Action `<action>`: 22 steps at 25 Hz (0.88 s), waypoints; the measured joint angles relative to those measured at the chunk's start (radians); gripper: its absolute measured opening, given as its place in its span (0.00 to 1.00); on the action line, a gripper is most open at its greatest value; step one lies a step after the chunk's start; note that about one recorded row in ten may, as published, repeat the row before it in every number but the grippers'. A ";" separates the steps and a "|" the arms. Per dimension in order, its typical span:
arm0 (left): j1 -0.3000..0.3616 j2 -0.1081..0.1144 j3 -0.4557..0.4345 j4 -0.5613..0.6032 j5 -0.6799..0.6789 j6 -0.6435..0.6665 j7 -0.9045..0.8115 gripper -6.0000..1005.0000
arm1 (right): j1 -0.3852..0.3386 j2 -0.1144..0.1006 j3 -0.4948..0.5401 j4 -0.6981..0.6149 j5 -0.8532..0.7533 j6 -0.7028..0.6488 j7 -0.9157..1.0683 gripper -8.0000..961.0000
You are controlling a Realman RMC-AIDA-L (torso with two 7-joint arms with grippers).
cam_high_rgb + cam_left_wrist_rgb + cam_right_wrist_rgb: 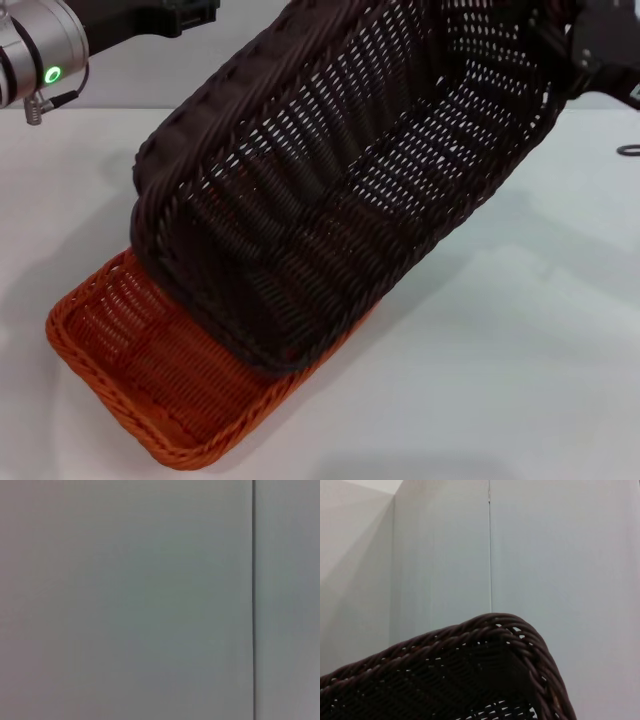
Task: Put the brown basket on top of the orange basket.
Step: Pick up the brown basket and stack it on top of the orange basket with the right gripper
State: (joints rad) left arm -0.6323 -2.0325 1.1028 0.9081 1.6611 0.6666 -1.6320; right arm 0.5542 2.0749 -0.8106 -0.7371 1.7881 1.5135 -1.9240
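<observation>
Tilting steeply, the brown basket (pixel 340 170) fills most of my head view, its lower near end hanging above the orange basket (pixel 130 360) while its far end rises toward the upper right. The orange basket lies flat on the white counter (pixel 520 330), near my left front, with its near-left part uncovered. My right tool (pixel 590 50) sits at the raised far end of the brown basket, dark against the weave; I cannot tell how far it is closed, but it most likely grips the rim. My right wrist view shows the basket's braided corner against a pale wall. My left arm (pixel 40 50) is up at the far left, away from both baskets; its tool is partly in sight.
</observation>
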 joint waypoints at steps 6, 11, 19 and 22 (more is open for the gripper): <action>-0.011 0.004 0.000 -0.022 0.000 -0.002 0.000 0.85 | -0.012 0.003 -0.081 0.064 0.071 0.006 -0.041 0.15; -0.018 0.008 0.000 -0.038 0.000 -0.002 0.000 0.85 | -0.009 0.004 -0.106 0.132 0.081 0.004 -0.066 0.15; -0.025 0.011 0.000 -0.058 0.000 -0.002 -0.001 0.85 | 0.000 0.006 -0.162 0.230 0.126 0.016 -0.109 0.15; -0.030 0.012 0.000 -0.062 0.000 -0.002 -0.001 0.85 | 0.004 0.007 -0.188 0.259 0.143 0.018 -0.131 0.15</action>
State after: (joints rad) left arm -0.6620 -2.0203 1.1029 0.8465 1.6614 0.6642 -1.6333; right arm 0.5586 2.0820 -0.9985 -0.4785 1.9311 1.5311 -2.0548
